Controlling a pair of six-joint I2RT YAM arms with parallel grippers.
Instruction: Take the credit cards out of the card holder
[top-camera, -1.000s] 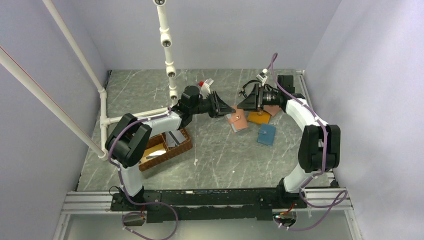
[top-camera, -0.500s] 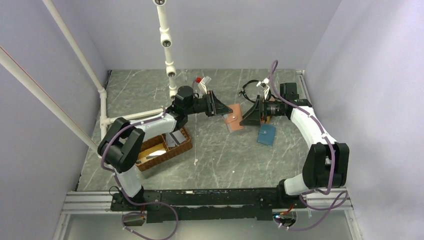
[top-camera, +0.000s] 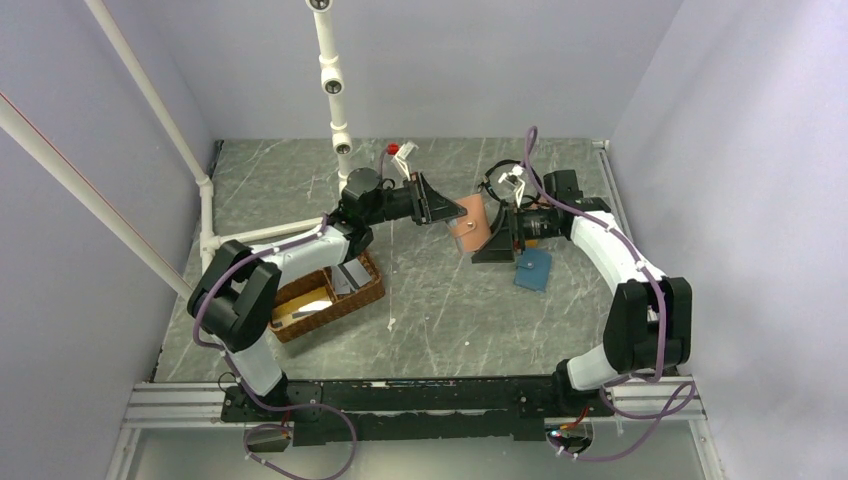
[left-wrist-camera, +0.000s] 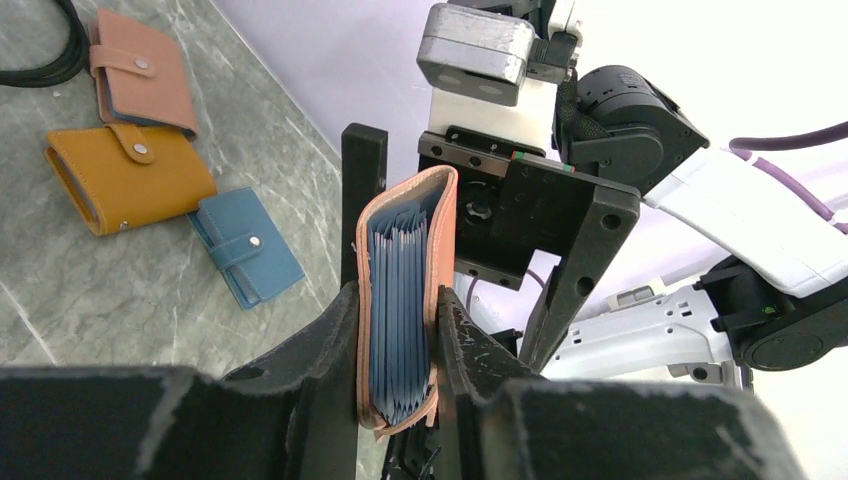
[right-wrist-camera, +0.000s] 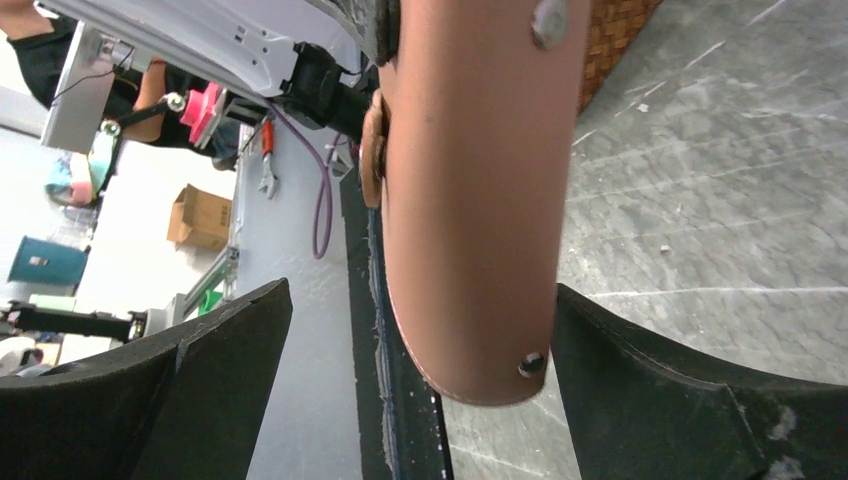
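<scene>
Two arms meet head-on above the middle of the counter (top-camera: 430, 300), and the card holder (left-wrist-camera: 400, 300) hangs in the air between them; the left gripper (top-camera: 440, 208) is clamped on its two pink covers, pinching it nearly closed at the near edge; the holder's long axis runs across the line between the two grippers, with its closed spine toward the right gripper (right-wrist-camera: 420, 290), which faces it from the opposite side with its jaws spread wide and nothing in them; one finger stands on each side of the holder's rounded end, neither visibly touching it. From the left wrist, the stacked light-blue pocket edges show between the covers, but no grey card can be told apart from them; the credit cards seem to be tucked inside. Judging by this, the right arm is the one placed to act, yet it meets a closed pink spine rather than the pockets; the orange wallet (left-wrist-camera: 125, 175) and teal-blue wallet (left-wrist-camera: 245, 248) lie apart on the counter.
</scene>
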